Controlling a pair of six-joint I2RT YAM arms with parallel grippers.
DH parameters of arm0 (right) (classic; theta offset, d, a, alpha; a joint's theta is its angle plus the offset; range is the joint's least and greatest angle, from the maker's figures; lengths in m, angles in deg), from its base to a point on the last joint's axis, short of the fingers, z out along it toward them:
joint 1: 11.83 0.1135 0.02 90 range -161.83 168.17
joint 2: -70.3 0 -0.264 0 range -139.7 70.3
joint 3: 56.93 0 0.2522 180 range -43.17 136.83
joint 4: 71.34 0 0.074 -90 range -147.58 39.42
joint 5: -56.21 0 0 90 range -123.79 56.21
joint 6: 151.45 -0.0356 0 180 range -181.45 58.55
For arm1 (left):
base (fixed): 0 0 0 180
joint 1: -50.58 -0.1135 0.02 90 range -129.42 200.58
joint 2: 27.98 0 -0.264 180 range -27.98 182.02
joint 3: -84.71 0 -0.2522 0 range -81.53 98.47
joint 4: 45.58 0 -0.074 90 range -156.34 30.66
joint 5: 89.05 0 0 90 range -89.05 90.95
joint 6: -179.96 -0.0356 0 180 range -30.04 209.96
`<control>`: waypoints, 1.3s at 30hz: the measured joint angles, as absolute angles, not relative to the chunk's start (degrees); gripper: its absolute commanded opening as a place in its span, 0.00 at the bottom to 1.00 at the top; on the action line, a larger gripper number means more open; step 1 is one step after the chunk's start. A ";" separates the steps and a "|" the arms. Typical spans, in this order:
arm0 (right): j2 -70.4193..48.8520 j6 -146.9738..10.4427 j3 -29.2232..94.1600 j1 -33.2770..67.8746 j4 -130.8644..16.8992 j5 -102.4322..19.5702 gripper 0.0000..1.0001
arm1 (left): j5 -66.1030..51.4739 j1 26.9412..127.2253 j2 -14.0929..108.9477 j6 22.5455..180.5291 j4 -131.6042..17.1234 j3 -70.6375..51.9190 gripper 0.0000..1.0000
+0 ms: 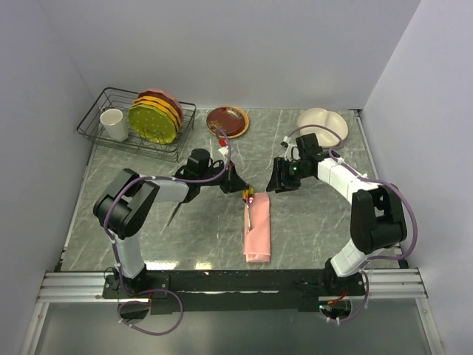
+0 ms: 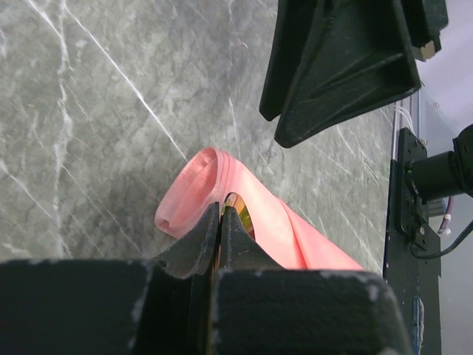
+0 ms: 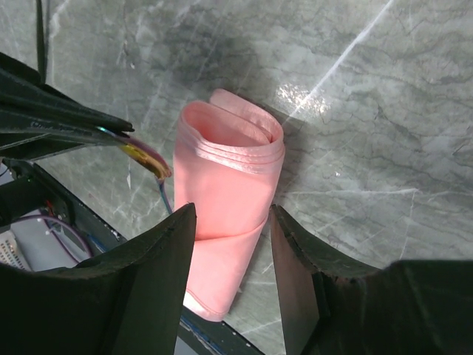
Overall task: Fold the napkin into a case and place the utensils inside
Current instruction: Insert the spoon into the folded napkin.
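Lying flat on the grey, white-veined stone-look table, the case is a narrow salmon-pink rectangle of shiny satin, its long side running from the near edge toward the middle of the table, between the two arms. Seen from the right wrist, its smooth, glossy layers are stacked with soft rounded folds, and the far end gapes in a loose oval mouth with several thin edges curling around it. The left pincer hangs just at that far end with its dark, matte fingers pressed together on a utensil, whose small gold head catches reddish glints and pokes out beyond the tips; whether it is the fork or the spoon I cannot tell. The head sits right beside the mouth of the cloth, slightly to one side of it. The right pincer has its broad black jaws apart, one on either side of the pink strip in its own view; whether they touch the satin I cannot tell. A second utensil, a thin dark stick, lies on the table beside the left arm. At the far left stands a black wire dish rack with upright round plates and a white cup; a glossy brown plate and a cream plate lie flat farther right.
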State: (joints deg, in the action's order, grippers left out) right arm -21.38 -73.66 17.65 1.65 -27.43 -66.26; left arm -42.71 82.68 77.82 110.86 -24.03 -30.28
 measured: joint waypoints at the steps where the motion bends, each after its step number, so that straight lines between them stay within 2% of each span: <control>1: -21.58 -73.70 17.48 1.65 -27.54 -66.26 0.53 | -42.71 82.83 77.82 110.86 -24.06 -30.48 0.01; 23: -23.44 -73.75 17.19 1.65 -28.65 -66.46 0.52 | -43.41 83.64 77.82 112.37 -25.37 -31.07 0.03; 39: -30.54 -74.79 17.19 2.30 -33.11 -68.90 0.52 | -44.53 83.69 80.86 112.57 -27.55 -30.18 0.03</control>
State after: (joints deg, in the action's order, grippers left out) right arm -30.54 -74.79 17.19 2.30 -33.11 -68.90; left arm -44.53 83.69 80.86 112.57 -27.55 -30.18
